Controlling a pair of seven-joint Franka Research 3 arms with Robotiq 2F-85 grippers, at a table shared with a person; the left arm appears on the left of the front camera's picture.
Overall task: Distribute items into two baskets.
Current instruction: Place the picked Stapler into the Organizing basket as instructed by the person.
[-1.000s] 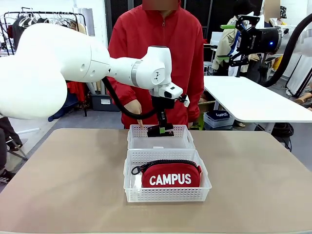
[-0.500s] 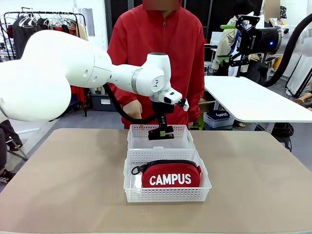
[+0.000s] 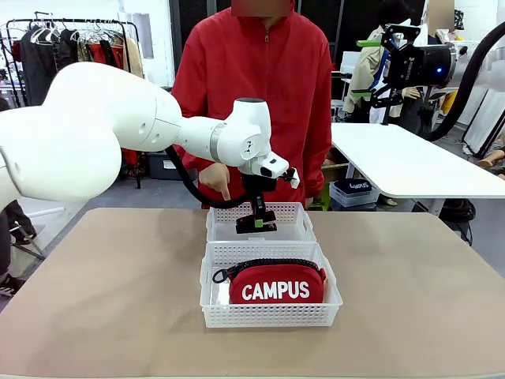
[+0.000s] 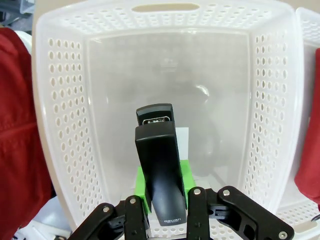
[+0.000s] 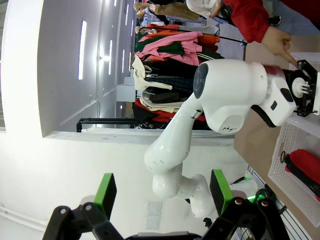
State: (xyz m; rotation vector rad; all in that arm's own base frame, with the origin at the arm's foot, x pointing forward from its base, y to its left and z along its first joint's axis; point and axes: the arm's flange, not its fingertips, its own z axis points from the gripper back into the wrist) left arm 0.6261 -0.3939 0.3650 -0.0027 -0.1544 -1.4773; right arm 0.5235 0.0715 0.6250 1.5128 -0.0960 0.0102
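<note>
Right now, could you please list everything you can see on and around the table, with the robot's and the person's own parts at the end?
Table: one, tan, in front of the robot.
Baskets: two, white, perforated, mid-table; near one, far one touching behind it.
Pouch: one, red with white CAMPUS lettering, lying in the near basket.
Stapler: one, black, held above the far basket's floor.
Clothes rack: one, assorted garments, background left.
White table: one, background right.
Person's hand: one, red sleeve, pointing down at the far basket's rim.
Left end effector: shut on the stapler.
Right end effector: raised, open, green pads apart.
</note>
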